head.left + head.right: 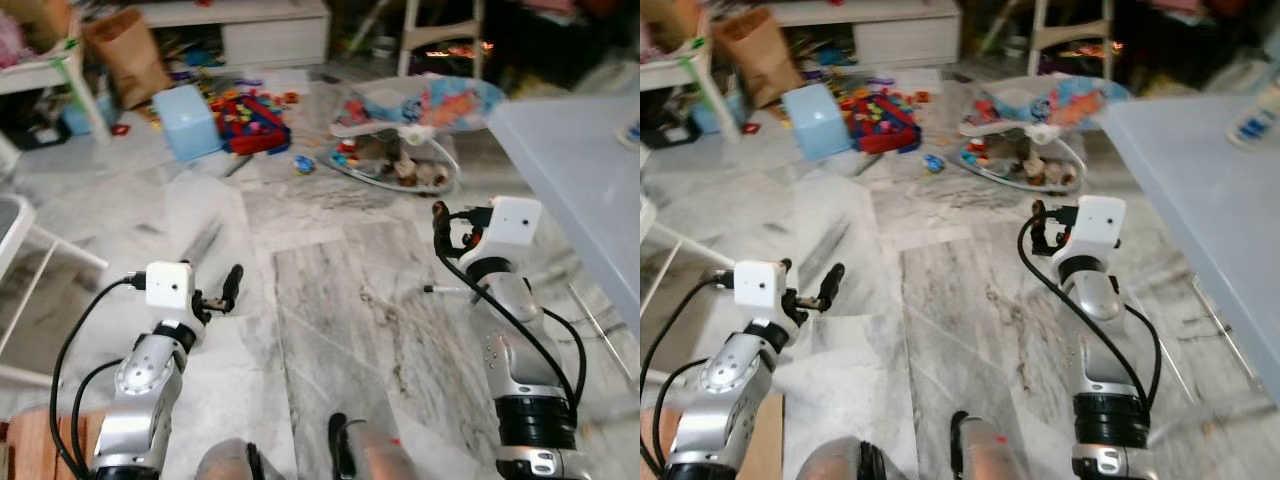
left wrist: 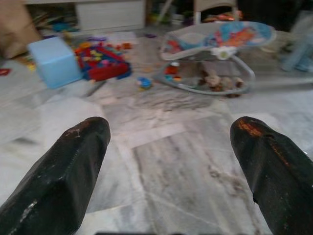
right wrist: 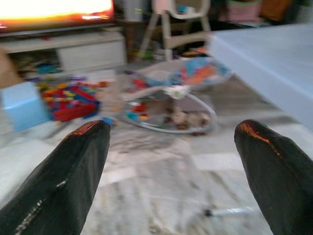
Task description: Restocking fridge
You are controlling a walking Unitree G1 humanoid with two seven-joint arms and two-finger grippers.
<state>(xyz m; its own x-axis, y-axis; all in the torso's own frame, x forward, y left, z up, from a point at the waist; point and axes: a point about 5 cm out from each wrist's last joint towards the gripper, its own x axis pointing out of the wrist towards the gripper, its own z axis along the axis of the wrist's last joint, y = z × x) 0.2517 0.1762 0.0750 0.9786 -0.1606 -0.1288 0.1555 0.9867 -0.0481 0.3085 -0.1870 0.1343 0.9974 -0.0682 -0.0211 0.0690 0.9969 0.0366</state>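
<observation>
**A:** What did the room look like?

**B:** A grey-veined marble floor (image 1: 330,300) stretched away from the robot. At the far left lay a scatter of toy blocks (image 1: 245,115) beside a pale blue box (image 1: 188,122), with a brown paper bag (image 1: 130,55) further back. Far and centre-right sat a baby bouncer (image 1: 415,125) with a patterned seat. A pale blue table (image 1: 580,170) ran along the right edge, and a white rack (image 1: 25,260) stood at the left.

**A:** And the arms?

**B:** Both were raised in front of the body. The left gripper (image 2: 168,161) had its two black fingers spread wide with nothing between them, only floor beyond. The right gripper (image 3: 171,166) was likewise spread and empty, held just beside the table's near edge.

**A:** Where was the fridge, or the groceries?

**B:** No fridge could be made out, and nothing clearly meant for stocking. A small item sat at the table's far right edge, too blurred to identify.

**A:** So how far along was the job?

**B:** Judging by empty grippers and open floor ahead, the robot seemed between steps. Fetching an item and reaching the fridge both appeared left to do.
</observation>
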